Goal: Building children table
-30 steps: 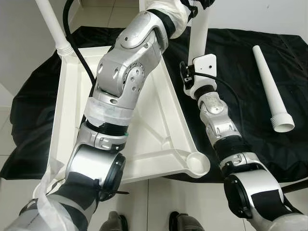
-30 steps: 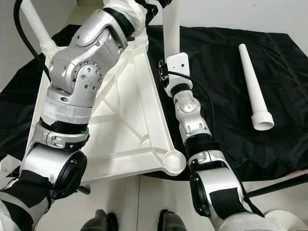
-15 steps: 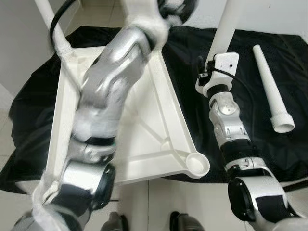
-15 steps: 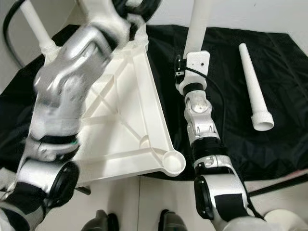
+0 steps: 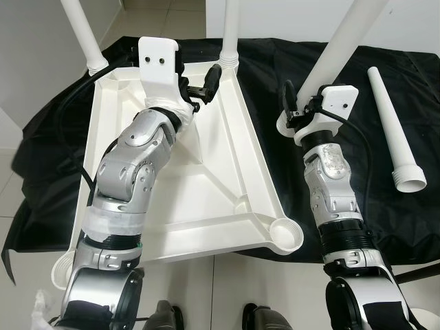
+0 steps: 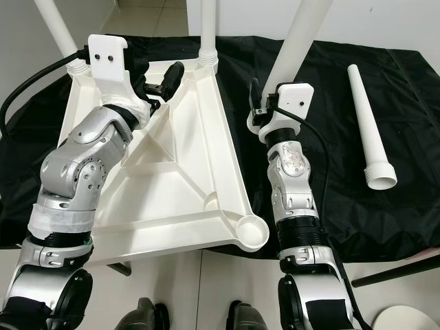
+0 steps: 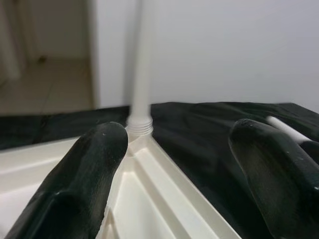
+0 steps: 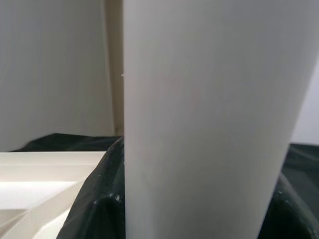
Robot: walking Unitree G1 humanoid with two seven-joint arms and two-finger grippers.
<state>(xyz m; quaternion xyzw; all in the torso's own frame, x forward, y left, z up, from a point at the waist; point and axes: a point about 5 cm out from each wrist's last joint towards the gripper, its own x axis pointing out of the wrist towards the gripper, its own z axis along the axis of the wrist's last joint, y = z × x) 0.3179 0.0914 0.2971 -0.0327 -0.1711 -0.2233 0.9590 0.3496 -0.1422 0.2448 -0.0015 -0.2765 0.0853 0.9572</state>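
Note:
The white table top (image 5: pixel 206 185) lies upside down on a black cloth (image 5: pixel 275 62). White legs stand in its far left corner (image 5: pixel 79 34) and far right corner (image 5: pixel 230 34). The near right corner socket (image 5: pixel 284 236) is hollow. My right gripper (image 5: pixel 302 110) is shut on a third white leg (image 5: pixel 340 48), held tilted above the cloth just right of the table top; in the right wrist view this leg (image 8: pixel 209 119) sits between the black fingers (image 8: pixel 97 199). My left gripper (image 5: pixel 203 86) is open over the table top, close to the far right leg (image 7: pixel 139 74).
A loose white leg (image 5: pixel 392 124) lies on the cloth at the far right, its wide end toward me. The cloth ends at pale floor tiles (image 5: pixel 220 289) near my feet. A white wall (image 5: pixel 34 69) rises on the left.
My left arm has moved down and back, its gripper now reaching over the far part of the table top. My right gripper has moved right and the held leg now leans right.

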